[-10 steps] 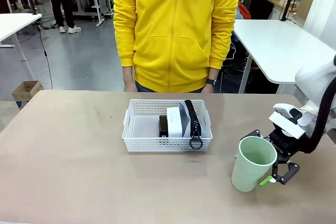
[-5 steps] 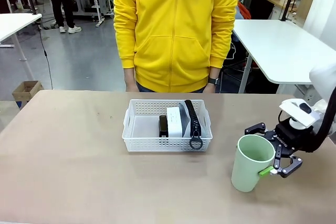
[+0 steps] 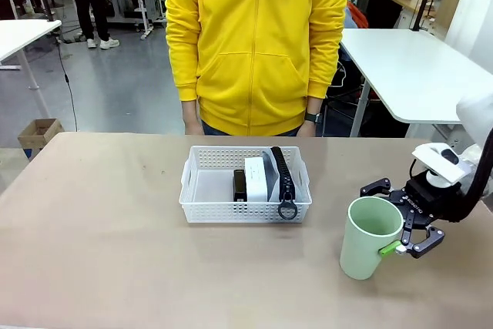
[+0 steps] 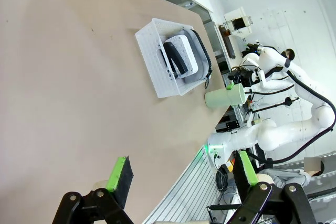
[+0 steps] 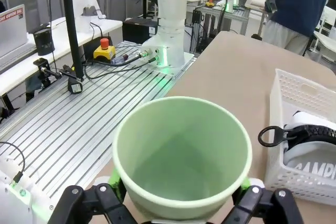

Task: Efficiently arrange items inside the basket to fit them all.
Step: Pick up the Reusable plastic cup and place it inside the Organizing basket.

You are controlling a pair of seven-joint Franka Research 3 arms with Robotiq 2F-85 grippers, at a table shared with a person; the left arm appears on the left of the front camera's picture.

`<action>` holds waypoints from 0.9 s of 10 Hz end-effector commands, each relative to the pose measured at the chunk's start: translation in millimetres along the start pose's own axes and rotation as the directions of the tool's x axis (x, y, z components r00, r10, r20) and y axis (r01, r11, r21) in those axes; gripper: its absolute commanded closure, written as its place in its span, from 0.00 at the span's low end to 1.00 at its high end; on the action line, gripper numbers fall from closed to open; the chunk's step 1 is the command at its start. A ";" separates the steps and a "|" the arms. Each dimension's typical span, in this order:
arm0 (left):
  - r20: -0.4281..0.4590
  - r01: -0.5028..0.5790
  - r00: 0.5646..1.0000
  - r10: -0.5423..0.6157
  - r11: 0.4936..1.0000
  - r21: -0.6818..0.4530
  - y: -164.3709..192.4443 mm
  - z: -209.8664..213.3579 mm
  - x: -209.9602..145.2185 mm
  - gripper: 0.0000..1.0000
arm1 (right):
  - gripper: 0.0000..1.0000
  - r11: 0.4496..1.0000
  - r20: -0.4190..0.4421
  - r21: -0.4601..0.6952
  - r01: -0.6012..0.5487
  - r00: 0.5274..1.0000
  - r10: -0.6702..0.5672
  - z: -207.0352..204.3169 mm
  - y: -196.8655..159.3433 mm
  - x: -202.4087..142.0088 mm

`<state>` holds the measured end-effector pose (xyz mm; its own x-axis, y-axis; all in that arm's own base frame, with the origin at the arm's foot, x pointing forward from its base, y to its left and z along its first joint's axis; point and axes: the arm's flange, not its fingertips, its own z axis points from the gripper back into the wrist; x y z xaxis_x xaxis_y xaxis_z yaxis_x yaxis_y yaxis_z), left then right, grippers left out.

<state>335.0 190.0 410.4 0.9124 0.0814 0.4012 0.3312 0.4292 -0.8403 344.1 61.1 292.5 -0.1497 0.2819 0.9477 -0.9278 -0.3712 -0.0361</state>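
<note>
Right arm: glossy white rounded shell, black cable sleeve. Right gripper: black linkage body w/ small print, green pads. Left gripper: same black w/ green pads. Person: yellow zip hoodie, dark wristwatch.

Stapler in plain view beside white box; cup base in view.

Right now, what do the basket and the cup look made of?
Basket: white moulded plastic by the look, with perforated lattice walls and a slightly glossy rim. Cup: pale green, smooth, matte, thin-walled with an even rolled rim; probably plastic, though the look leaves it open.
</note>
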 end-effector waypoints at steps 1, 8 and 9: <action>0.022 -0.011 1.000 0.011 1.000 -0.005 -3.1 -2.2 0.2 0.00 | 1.00 0.999 0.006 0.000 -0.038 0.999 0.038 -4.7 8.7 -50.9; 0.022 -0.011 1.000 0.011 1.000 -0.005 -3.1 -2.2 0.2 0.00 | 1.00 0.843 0.343 -0.388 0.372 0.907 -0.242 21.1 29.3 56.0; 0.022 -0.011 1.000 0.011 1.000 -0.005 -3.1 -2.2 0.2 0.00 | 1.00 0.820 0.344 -0.408 0.402 0.899 -0.270 19.0 34.1 74.8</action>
<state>335.0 190.1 410.5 0.9123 0.0815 0.4013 0.3313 0.4293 -0.8402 379.6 15.5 338.9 0.2011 0.0786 0.9764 -0.9777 0.0781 0.1951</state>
